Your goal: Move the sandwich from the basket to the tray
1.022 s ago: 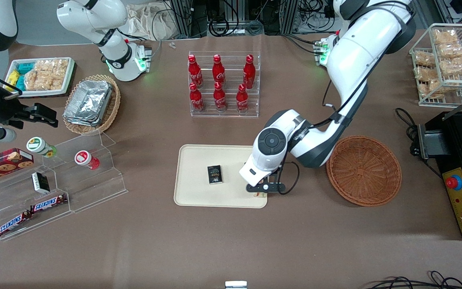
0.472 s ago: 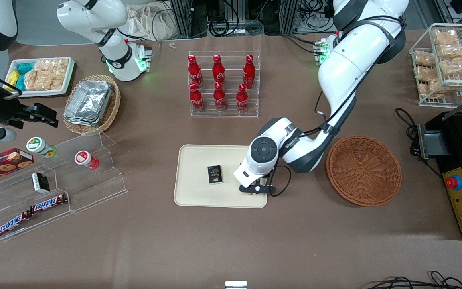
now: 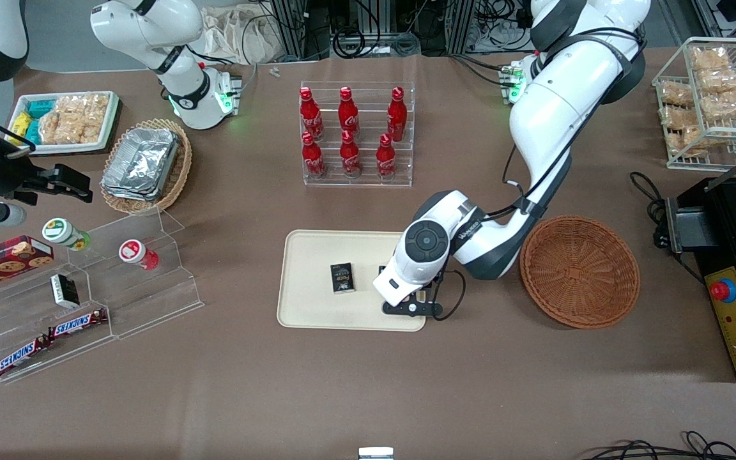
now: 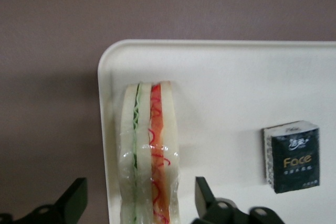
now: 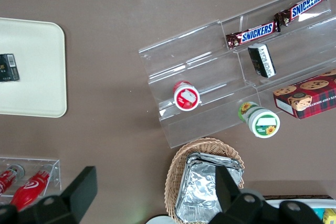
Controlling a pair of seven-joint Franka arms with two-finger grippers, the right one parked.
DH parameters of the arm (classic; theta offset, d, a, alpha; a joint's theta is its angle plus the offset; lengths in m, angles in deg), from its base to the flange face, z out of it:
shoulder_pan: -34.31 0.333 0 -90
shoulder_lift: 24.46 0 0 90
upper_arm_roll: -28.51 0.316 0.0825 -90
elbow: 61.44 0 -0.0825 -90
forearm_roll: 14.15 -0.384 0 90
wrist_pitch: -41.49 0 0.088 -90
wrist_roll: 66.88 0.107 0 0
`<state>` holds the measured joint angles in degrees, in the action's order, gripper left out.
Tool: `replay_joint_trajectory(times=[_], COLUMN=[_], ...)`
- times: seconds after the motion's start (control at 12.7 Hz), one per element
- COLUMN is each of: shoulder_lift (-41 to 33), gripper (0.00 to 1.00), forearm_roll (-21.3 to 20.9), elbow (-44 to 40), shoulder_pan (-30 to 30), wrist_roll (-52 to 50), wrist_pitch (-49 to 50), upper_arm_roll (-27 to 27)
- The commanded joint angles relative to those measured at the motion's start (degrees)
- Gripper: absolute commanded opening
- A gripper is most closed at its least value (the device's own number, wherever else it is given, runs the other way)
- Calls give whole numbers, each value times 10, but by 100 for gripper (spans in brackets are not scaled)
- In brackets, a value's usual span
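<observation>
Left wrist view has the sandwich (image 4: 148, 153) standing on edge on the tray (image 4: 231, 82), tight against the rim by a rounded corner, its green and red filling layers facing the camera. The gripper (image 4: 140, 203) is spread wide, one finger (image 4: 73, 199) out over the brown table (image 4: 52, 24) off the tray's rim, the other over the tray, neither one touching the bread. There's bare tray between the sandwich and the small dark Face packet (image 4: 292, 155), which lies well apart. In the front view the gripper (image 3: 411, 309) sits low over the tray (image 3: 317, 255) corner nearest the basket (image 3: 579, 271), and the basket stands apart from the tray with open table between. Against half a second ago, the wrist has edged slightly nearer the front camera and the sandwich now hides under it.
</observation>
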<state>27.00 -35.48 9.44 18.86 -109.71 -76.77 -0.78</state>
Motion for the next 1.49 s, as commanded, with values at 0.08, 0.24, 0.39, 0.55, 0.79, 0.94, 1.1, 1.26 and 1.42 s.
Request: replay_joint_trajectory(times=[0.08, 0.24, 0.39, 0.55, 0.79, 0.94, 1.1, 1.26, 1.42], shoulder_lift=[-108, -174, -261, -352, -463, -500, -505, -507, -492], gripper=[100, 100, 100, 100, 100, 100, 100, 100, 100], forearm_roll=[1, 56, 150, 175, 188, 231, 240, 237, 229], elbow=[7, 25, 85, 158, 252, 268, 260, 247, 223], shoulder_pan=[-1, 0, -1, -1, -1, -2, -3, -3, -3], wrist_roll=[-25, -32, -6, 47, 109, 205, 270, 296, 359], wrist_pitch=[50, 101, 129, 135, 135, 148, 178, 195, 210], upper_arm_roll=[55, 104, 166, 210, 268, 328, 367, 396, 403])
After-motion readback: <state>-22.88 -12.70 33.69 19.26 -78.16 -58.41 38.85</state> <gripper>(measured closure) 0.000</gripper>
